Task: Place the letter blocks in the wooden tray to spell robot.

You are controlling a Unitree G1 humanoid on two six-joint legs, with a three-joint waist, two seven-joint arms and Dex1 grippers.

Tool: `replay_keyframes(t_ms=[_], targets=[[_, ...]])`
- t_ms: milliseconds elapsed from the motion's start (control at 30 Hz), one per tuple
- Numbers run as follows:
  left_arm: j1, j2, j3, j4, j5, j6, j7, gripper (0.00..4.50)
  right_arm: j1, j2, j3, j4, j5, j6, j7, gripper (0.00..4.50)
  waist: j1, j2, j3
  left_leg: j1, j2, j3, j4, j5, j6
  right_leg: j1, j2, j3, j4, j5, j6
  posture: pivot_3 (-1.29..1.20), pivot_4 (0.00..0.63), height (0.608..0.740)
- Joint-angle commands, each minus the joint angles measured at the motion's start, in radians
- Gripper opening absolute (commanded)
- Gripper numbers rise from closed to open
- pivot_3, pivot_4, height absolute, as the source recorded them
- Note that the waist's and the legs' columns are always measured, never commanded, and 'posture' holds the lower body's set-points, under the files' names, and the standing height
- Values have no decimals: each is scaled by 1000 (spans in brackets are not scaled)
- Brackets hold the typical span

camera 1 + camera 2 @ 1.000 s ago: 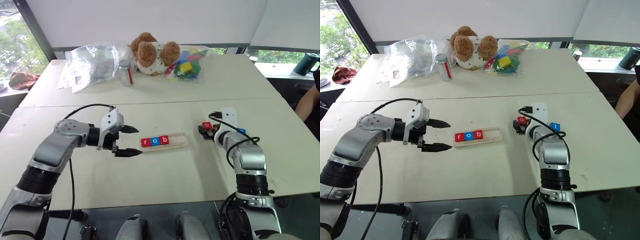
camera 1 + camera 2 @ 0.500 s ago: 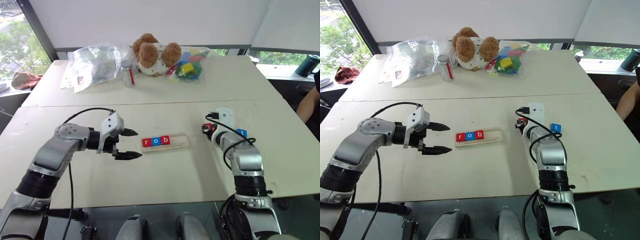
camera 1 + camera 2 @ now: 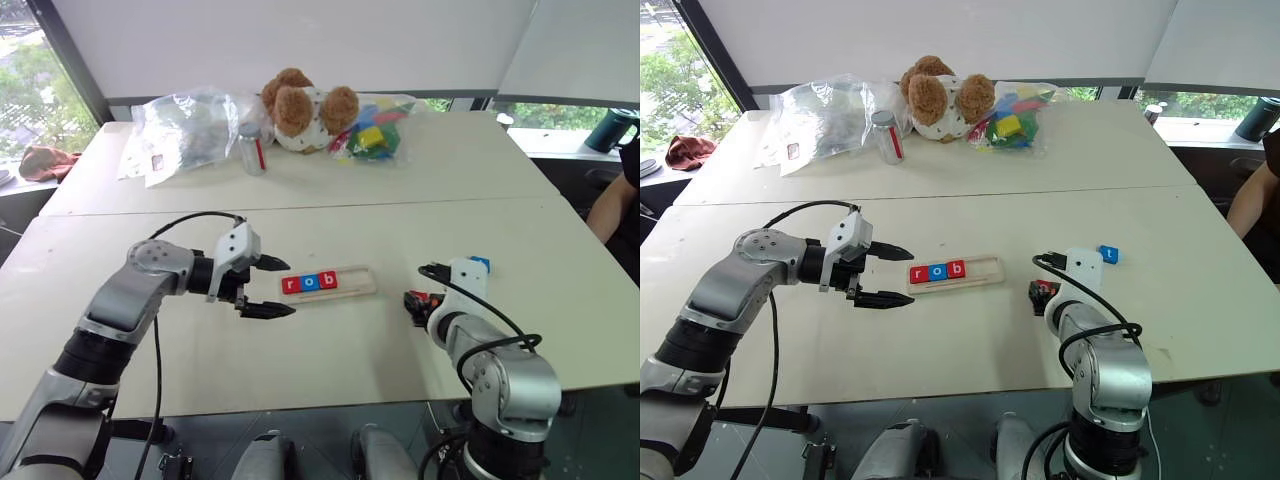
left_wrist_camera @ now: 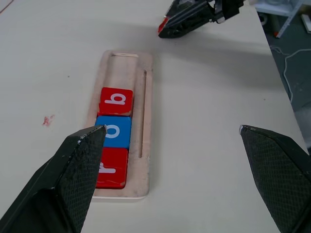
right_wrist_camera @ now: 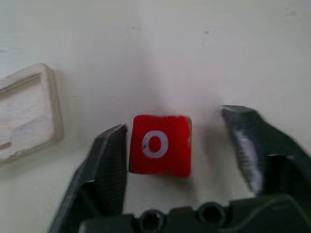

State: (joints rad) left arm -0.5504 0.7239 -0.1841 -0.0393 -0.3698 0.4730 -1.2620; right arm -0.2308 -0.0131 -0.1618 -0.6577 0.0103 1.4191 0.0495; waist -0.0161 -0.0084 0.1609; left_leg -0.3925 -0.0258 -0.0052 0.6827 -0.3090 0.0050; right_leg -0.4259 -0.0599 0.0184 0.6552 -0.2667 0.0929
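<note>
The long pale wooden tray [image 3: 328, 283] lies mid-worktop holding red r, blue o, red b tiles [image 4: 113, 137]. Left fingers [image 4: 82, 160] spread, empty. Right fingers [image 5: 109, 165] bracket a red o tile [image 5: 159, 144], gap on one side; grasp uncertain.

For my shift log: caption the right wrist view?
Red o block between the right gripper's parted jaws, wooden tray end nearby.

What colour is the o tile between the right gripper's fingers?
Red, with a white letter: the o tile shows best in the right wrist view.
</note>
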Motion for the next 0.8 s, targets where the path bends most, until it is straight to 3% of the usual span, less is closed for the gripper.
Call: replay_keyframes(t_ms=[33,133,233,333,400,567,800], targets=[[-8,11,10,-6,7,-15,-11,4500,-4,-58,-34,-17,23,-5,34,4377,5,0,0,0,0,0,0,0,0,1,0,0,0,0,0,0,150,740],[1,27,26,-4,9,-14,-14,4500,-35,-303,4,1,88,-199,241,4377,4,1,1,0,-1,0,1,0,1,1,-1,0,-1,0,0,0,150,740],[7,39,31,-1,9,-17,-20,4500,10,-565,15,66,216,-420,588,4377,1,0,1,0,-2,1,0,-1,2,2,-1,0,-3,0,0,0,150,740],[8,46,27,0,11,-20,-27,4500,91,-759,-13,180,310,-657,917,4377,3,0,1,1,2,-1,-1,-2,4,3,3,-2,-6,0,0,0,150,740],[7,48,25,3,13,-25,-31,4500,113,-857,2,301,307,-810,1063,4377,3,0,1,0,3,-2,-2,-3,5,4,4,-2,-6,0,0,0,150,740],[7,51,27,0,15,-27,-28,4500,13,-931,94,598,249,-1083,1211,4377,-3,-1,2,3,2,3,2,-3,5,6,1,1,-6,0,0,0,150,740],[39,66,44,-36,6,-6,-5,4500,-141,-879,208,874,170,-1297,1263,4377,6,-1,2,1,3,1,0,-2,4,3,0,1,-5,0,0,0,150,740]])
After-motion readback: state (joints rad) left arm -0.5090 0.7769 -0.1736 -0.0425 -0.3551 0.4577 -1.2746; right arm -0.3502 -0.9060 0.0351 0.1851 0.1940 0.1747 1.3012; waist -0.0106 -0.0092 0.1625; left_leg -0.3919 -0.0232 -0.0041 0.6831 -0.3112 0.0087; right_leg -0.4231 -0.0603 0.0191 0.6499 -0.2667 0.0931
